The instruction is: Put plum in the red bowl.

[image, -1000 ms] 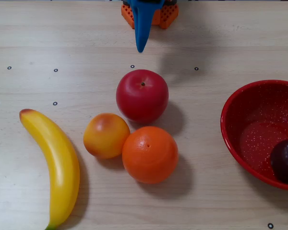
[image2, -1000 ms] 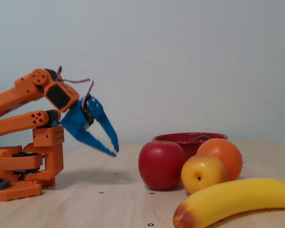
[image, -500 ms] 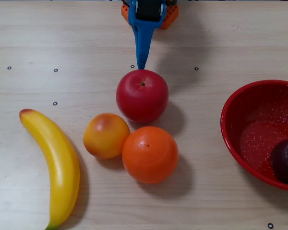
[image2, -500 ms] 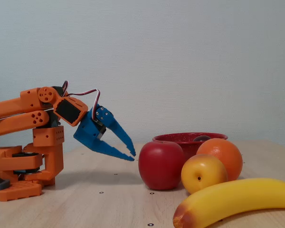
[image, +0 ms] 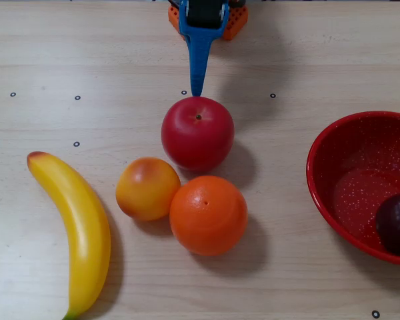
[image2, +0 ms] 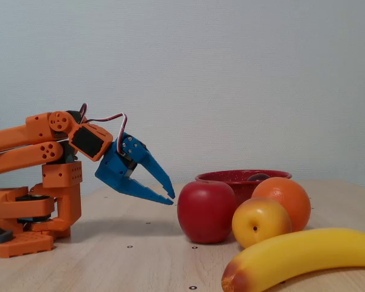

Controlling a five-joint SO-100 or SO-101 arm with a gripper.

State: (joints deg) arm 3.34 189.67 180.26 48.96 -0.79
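Note:
The plum (image: 395, 223), small and nearly black, lies inside the red bowl (image: 360, 143) at the right edge of the overhead view. In the fixed view only a dark sliver of the plum (image2: 259, 177) shows above the red bowl's (image2: 228, 179) rim. My blue gripper (image: 197, 89) reaches out from the orange base and its tip hovers just behind the red apple (image: 197, 133). In the fixed view the gripper (image2: 172, 199) points down toward the apple (image2: 207, 211), its fingertips nearly together with nothing between them.
An orange (image: 208, 215) and a yellow-orange fruit (image: 147, 188) sit touching in front of the apple. A banana (image: 77, 230) lies at the left. The arm's orange base (image2: 30, 207) stands at the table's far edge.
Over the last second the gripper has stretched forward and dipped lower, toward the apple. In the last half second it has barely moved. The fruits and bowl stay put.

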